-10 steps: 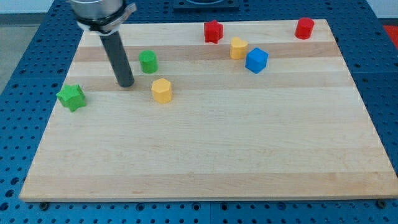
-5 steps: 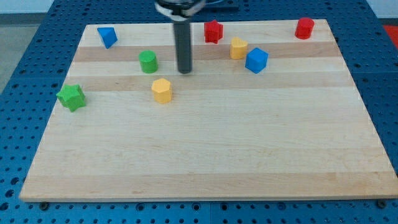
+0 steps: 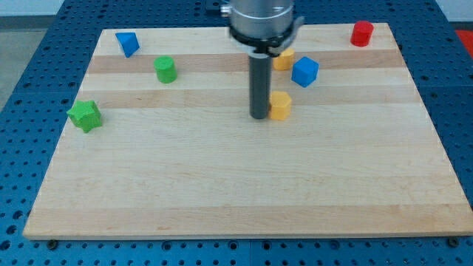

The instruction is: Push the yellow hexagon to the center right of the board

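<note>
The yellow hexagon (image 3: 281,106) lies on the wooden board (image 3: 236,185), a little right of the middle and in the upper half. My tip (image 3: 259,117) rests on the board right against the hexagon's left side. The dark rod rises from the tip to the arm's head at the view's top, and it hides part of what lies behind it.
A second yellow block (image 3: 284,60) shows partly behind the rod, with a blue cube (image 3: 304,71) to its right. A red cylinder (image 3: 362,33) is at the top right. A blue block (image 3: 127,43), a green cylinder (image 3: 165,69) and a green star (image 3: 85,116) lie on the left.
My tip has swung to the right and now sits against the yellow hexagon, which has slid well to the right. The green cylinder has shifted slightly left and up. The red star is now hidden.
</note>
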Robot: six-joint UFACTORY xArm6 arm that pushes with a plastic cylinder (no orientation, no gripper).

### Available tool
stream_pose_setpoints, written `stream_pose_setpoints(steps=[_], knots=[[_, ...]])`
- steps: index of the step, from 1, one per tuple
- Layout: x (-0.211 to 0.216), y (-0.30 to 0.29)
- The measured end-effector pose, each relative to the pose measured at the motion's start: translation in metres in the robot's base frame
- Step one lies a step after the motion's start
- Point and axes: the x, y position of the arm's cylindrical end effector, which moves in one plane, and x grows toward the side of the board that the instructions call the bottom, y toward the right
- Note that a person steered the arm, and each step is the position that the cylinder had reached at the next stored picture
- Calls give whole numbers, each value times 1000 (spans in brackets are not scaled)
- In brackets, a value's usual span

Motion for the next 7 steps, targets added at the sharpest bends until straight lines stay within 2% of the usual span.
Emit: stream_pose_setpoints(steps=[2, 3, 4, 5, 6, 7], knots=[[-29, -21], [-28, 47], [-27, 86], [-23, 49], [13, 43], [28, 98]])
